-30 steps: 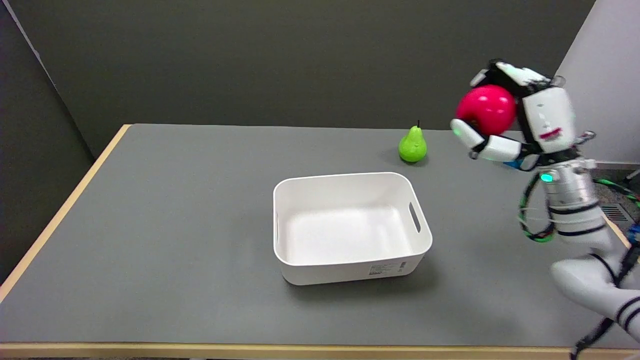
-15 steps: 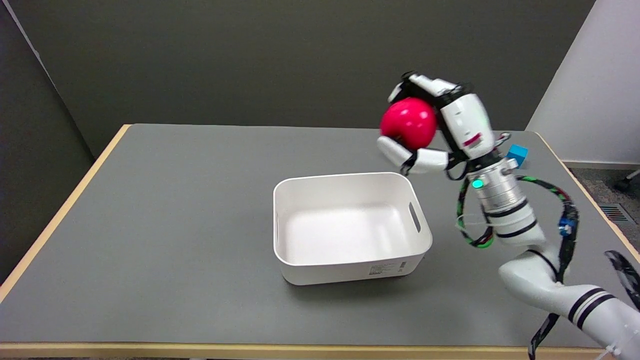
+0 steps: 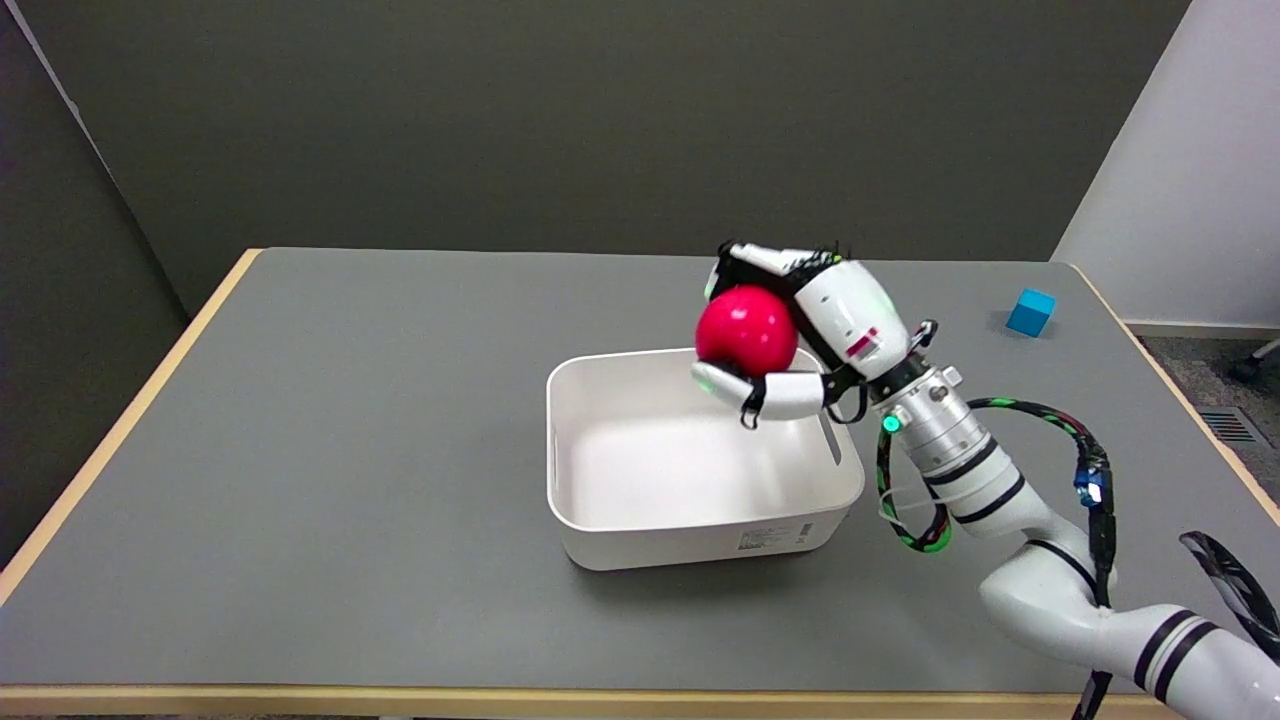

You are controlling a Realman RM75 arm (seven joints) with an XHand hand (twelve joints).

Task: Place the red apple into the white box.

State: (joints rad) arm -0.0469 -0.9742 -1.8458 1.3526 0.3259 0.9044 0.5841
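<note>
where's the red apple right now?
Head view: the glossy red apple is held in the right robot hand, in the air over the far right corner of the white plastic box, right of centre.

You have a grey table [image 3: 350,420] with a light wooden edge. On it sit a white box [image 3: 700,540], right of centre, and a small blue cube [image 3: 1031,312] at the far right corner.
</note>
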